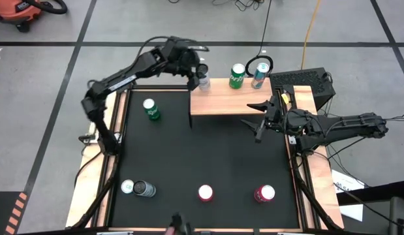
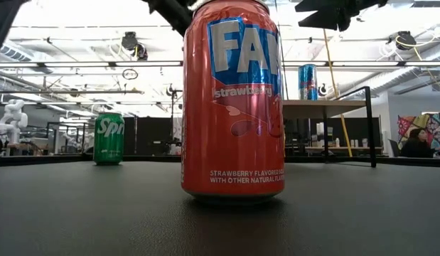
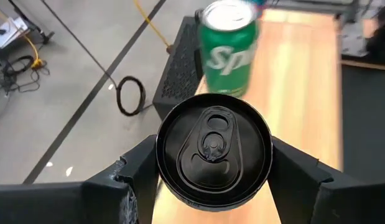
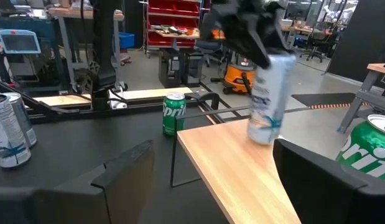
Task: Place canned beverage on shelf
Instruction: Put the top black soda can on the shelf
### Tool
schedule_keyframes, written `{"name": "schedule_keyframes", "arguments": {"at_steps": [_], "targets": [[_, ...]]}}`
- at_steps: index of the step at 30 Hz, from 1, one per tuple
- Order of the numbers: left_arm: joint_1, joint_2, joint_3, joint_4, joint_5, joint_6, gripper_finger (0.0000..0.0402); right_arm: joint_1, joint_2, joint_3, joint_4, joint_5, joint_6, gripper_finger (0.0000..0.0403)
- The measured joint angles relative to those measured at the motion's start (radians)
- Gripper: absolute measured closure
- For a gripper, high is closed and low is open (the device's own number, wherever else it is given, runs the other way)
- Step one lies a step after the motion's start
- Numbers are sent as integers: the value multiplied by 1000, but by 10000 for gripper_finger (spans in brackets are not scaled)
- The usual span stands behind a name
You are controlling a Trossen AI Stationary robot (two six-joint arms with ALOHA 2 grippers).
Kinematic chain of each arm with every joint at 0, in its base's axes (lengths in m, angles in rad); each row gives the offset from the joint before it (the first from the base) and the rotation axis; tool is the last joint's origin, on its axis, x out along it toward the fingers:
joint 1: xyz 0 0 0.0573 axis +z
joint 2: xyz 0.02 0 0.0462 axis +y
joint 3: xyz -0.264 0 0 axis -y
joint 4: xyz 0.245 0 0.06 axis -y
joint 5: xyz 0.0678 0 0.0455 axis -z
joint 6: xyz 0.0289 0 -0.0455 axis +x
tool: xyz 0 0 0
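The right pincer [image 1: 262, 121] is waiting open at the shelf's [image 1: 221, 101] near edge, gripping nothing. Farther back, the left pincer [image 1: 200, 74] is clamping a silver can [image 4: 270, 99] just above the shelf's far left corner, its long axis tilting slightly. Placing seems underway; next calls for squaring it upright, lowering, then releasing beside the green can [image 1: 237, 76].

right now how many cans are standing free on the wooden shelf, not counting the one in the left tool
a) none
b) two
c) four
b: the shelf carries a green Sprite can and a blue can side by side, while the left tool holds a silver can at the shelf's far left corner.
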Motion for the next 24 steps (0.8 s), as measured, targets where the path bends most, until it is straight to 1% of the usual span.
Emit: {"name": "schedule_keyframes", "arguments": {"at_steps": [3, 5, 10, 17, 24], "targets": [[25, 49, 42, 0, 15, 8, 176, 0, 0, 0, -10, 0, 0, 90], [42, 69, 61, 3, 47, 21, 176, 0, 0, 0, -17, 0, 0, 90], [72, 87, 85, 0, 103, 22, 176, 0, 0, 0, -21, 1, 3, 90], [82, 86, 85, -1, 107, 23, 169, -2, 0, 0, -16, 2, 3, 89], [67, 86, 85, 0, 117, 23, 163, -2, 0, 0, -15, 3, 12, 89]]}}
